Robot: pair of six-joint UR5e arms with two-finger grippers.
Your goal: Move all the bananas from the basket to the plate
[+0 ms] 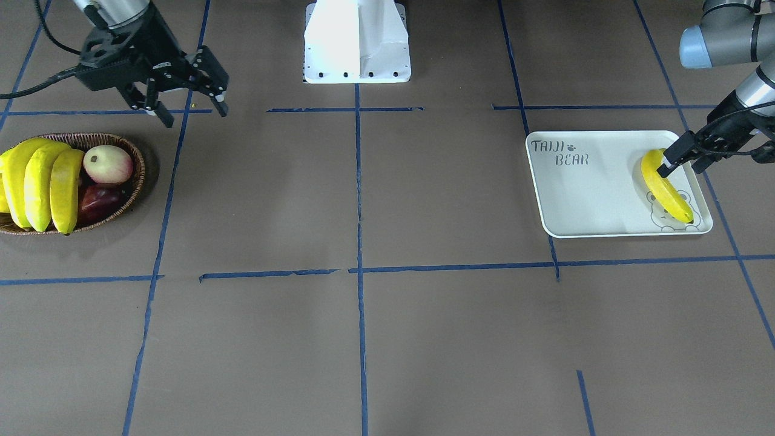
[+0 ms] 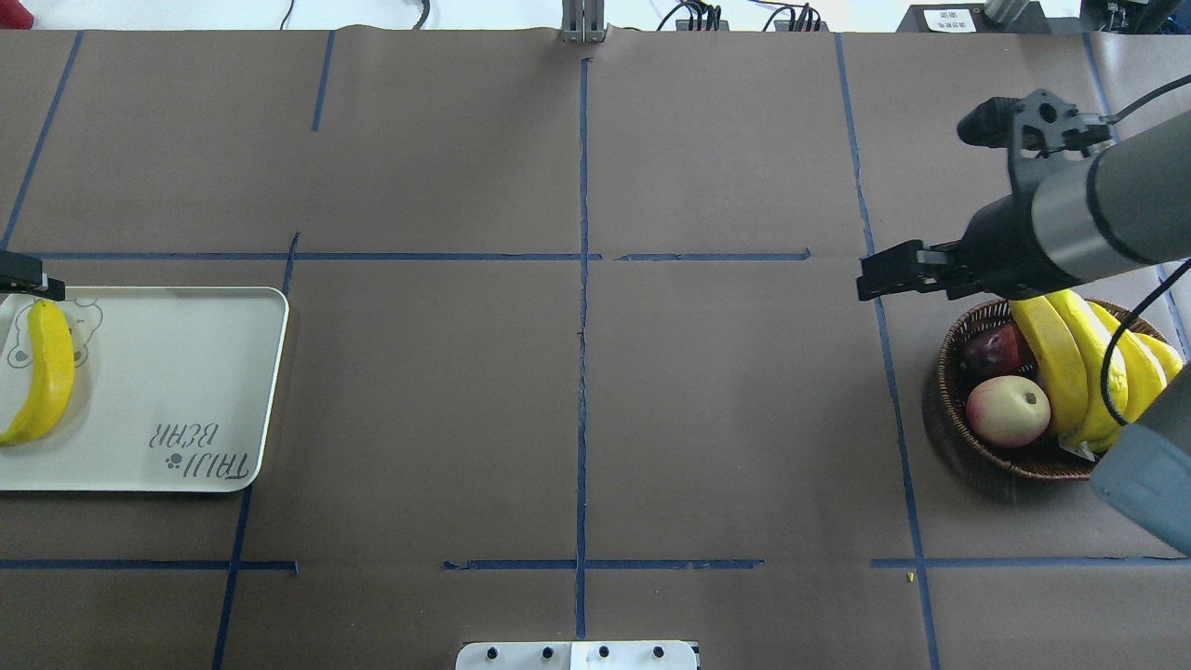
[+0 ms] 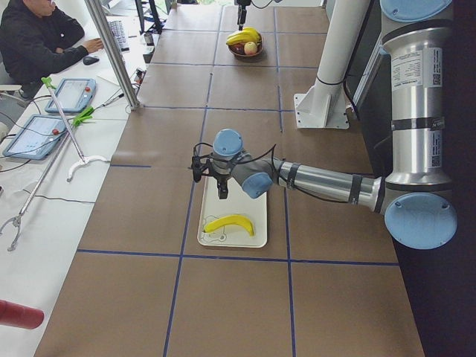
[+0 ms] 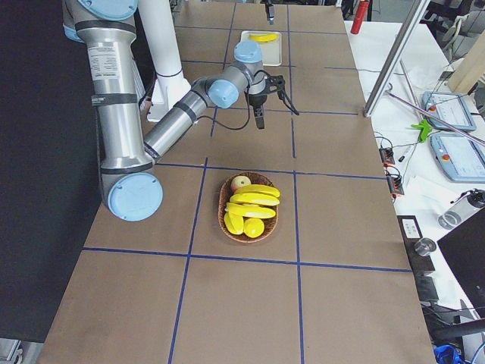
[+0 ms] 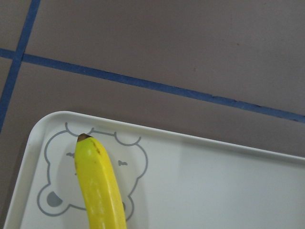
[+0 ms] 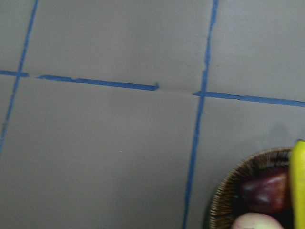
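One banana point(image 1: 666, 188) lies on the white plate point(image 1: 593, 200), its tip over the bear drawing; it also shows in the left wrist view point(image 5: 102, 191) and the overhead view point(image 2: 46, 372). My left gripper point(image 1: 687, 160) hovers well above the plate, fingers apart, holding nothing. Three more bananas point(image 1: 36, 184) lie side by side in the wicker basket point(image 1: 136, 157), also in the overhead view point(image 2: 1079, 363). My right gripper point(image 1: 192, 112) is open and empty, in the air beside the basket's inner side.
A pale red-yellow apple point(image 1: 108, 163) and a dark red fruit point(image 1: 100, 200) share the basket. The white robot base point(image 1: 357, 42) stands at the table's robot-side edge. Blue tape lines cross the brown table. An operator sits beyond the table's long side opposite the robot.
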